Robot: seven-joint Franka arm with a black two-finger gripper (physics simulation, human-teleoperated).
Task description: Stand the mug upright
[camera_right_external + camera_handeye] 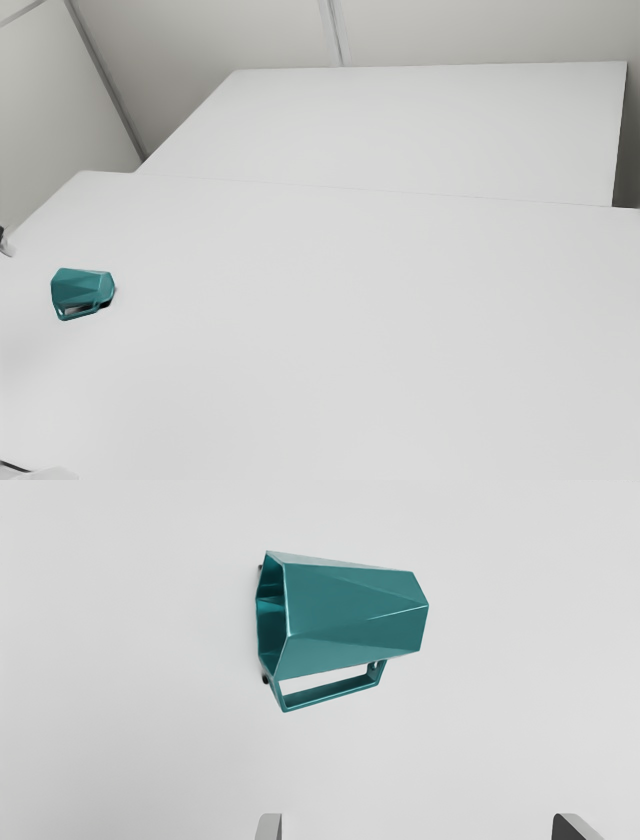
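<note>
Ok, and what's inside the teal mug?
The teal mug shows teal inner walls at its open end; its side covers the deeper interior, so I can't tell what's there.

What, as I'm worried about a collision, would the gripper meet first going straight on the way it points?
Likely the tabletop, near the handle of the mug; depth is unclear, so the gripper might brush the handle first.

The fingertips (268, 827) are pale grey, one dark-sided

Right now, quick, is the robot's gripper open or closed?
Black two-finger gripper: open, holding nothing; the teal faceted mug lies on its side, apart from it.
</note>
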